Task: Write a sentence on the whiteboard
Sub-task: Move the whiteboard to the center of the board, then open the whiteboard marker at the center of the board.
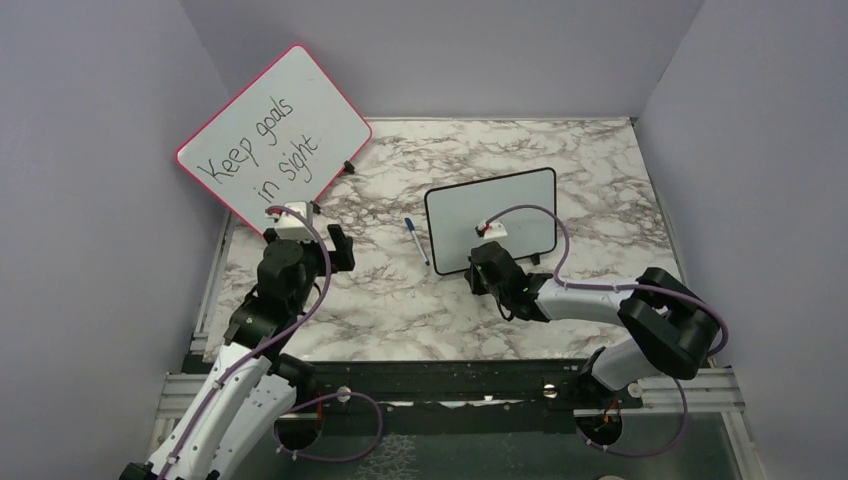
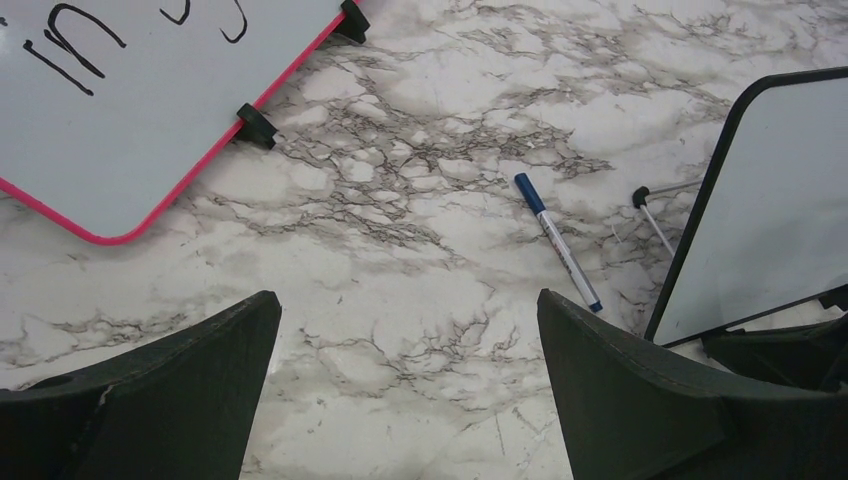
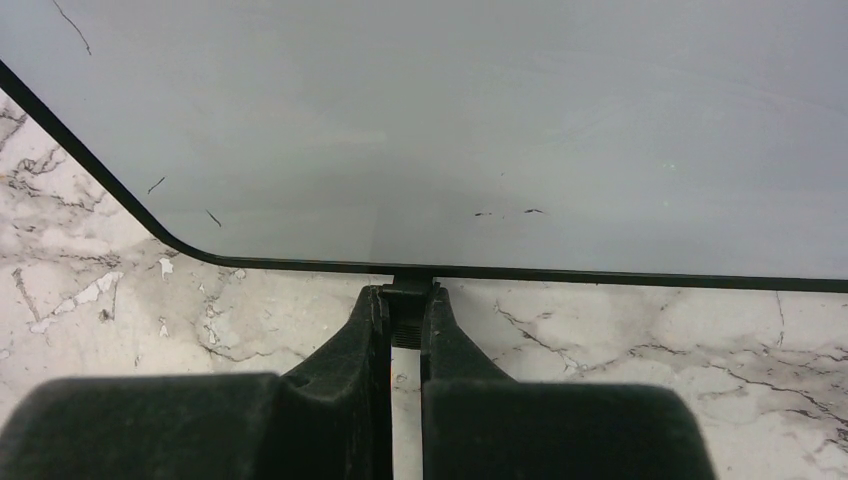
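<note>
The small black-framed whiteboard (image 1: 492, 218) stands tilted on the marble table right of centre. It also shows in the left wrist view (image 2: 770, 220) and the right wrist view (image 3: 450, 120). Its face is blank apart from a few tiny dark specks; no blue sentence shows. My right gripper (image 1: 481, 263) (image 3: 405, 296) is shut on the board's little black foot (image 3: 408, 320) at the near edge, close to the near-left corner. A blue-capped white marker (image 1: 416, 241) (image 2: 558, 240) lies on the table just left of the board. My left gripper (image 1: 332, 247) (image 2: 410, 330) is open and empty above bare table, left of the marker.
A larger red-framed board (image 1: 275, 135) (image 2: 150, 110) reading "Keep goals in sight" leans at the back left, just beyond my left gripper. Purple walls close the table on the left, back and right. A thin wire stand (image 2: 650, 210) shows behind the small board's left edge.
</note>
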Tool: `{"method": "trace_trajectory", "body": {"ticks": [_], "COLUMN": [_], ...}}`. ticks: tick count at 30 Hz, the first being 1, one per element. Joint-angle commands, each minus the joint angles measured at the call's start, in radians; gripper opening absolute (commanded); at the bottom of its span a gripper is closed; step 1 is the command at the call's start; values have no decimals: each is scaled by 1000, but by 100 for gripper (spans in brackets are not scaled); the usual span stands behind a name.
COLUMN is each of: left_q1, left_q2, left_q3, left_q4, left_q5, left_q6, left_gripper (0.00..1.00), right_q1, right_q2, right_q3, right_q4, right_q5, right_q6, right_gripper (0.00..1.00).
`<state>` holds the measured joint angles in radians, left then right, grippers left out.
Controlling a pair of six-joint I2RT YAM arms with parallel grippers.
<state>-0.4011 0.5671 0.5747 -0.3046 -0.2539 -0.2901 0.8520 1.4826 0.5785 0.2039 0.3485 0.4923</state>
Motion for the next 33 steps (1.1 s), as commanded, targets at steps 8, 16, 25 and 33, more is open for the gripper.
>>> {"method": "trace_trajectory", "body": {"ticks": [8,16,25,33], "left_q1": [16,27,27,27], "left_q2": [26,26,171,380], "left_q3": [59,32,90,170], "left_q4": [9,66,32,31], "left_q5": [179,233,213,224], "left_q6": [-14,-121,-226,-307], "left_gripper": [99,99,99,99], "right_q1": [21,22,22,22], "right_q2": [-20,-69,-158,-293], "right_q3": [-45,-28,-21,-9], "right_q4": [-157,-176,-222,-289], "right_q5": [-23,-26,-10,66], "right_q6": [117,77,48,12], "right_gripper": [4,24,44,60]}}
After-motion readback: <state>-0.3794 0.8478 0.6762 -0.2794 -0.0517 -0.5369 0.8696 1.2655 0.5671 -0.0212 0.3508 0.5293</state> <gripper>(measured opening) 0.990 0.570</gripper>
